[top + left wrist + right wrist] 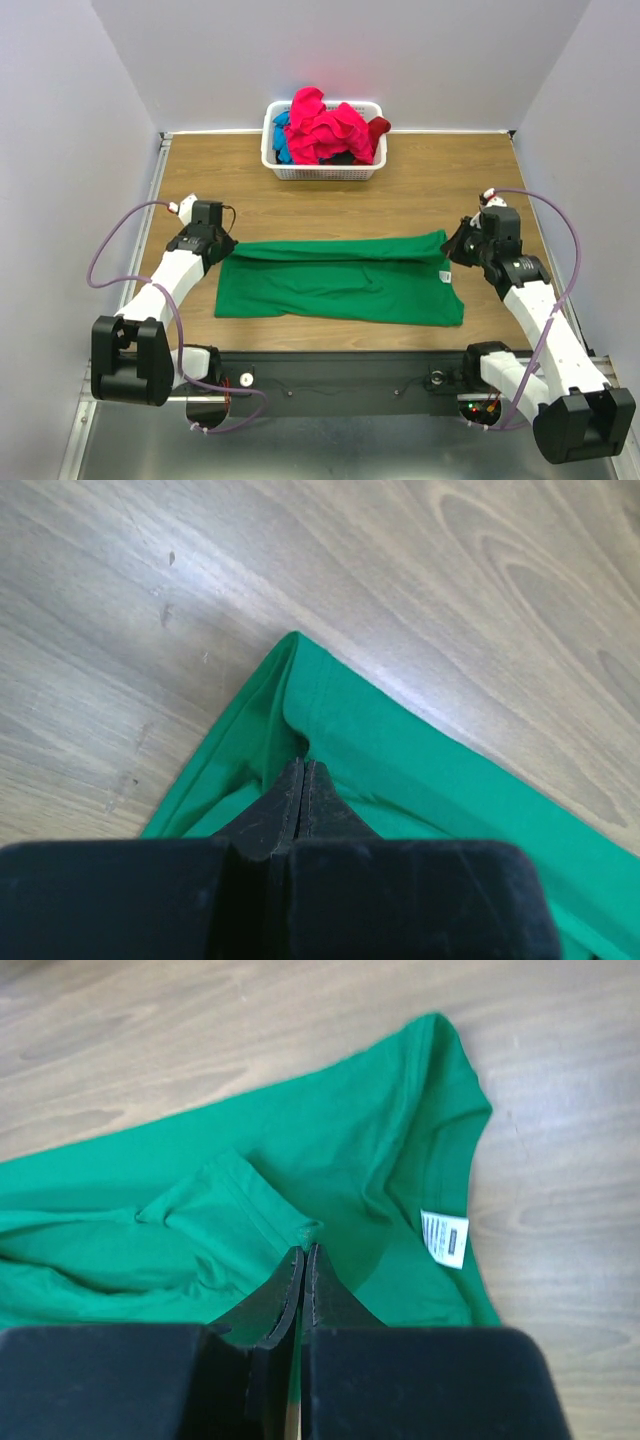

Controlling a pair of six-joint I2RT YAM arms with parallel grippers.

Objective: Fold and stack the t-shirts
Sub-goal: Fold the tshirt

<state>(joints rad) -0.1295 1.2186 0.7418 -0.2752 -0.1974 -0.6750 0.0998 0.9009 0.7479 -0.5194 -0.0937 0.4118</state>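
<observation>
A green t-shirt (340, 280) lies folded lengthwise on the wooden table, its white neck label (445, 278) near the right end. My left gripper (228, 243) is shut on the shirt's far left corner; in the left wrist view its jaws (303, 765) pinch the green cloth (400, 760). My right gripper (458, 243) is shut on the far right edge; in the right wrist view its jaws (303, 1252) pinch a bit of green cloth (300, 1160) beside the label (444, 1237). More t-shirts, pink-red (325, 125), blue (281, 135) and dark, lie heaped in the basket.
A white lattice basket (322, 170) stands at the back middle of the table (400, 190). White walls close in the left, right and back. A black rail (340, 368) runs along the near edge between the arm bases.
</observation>
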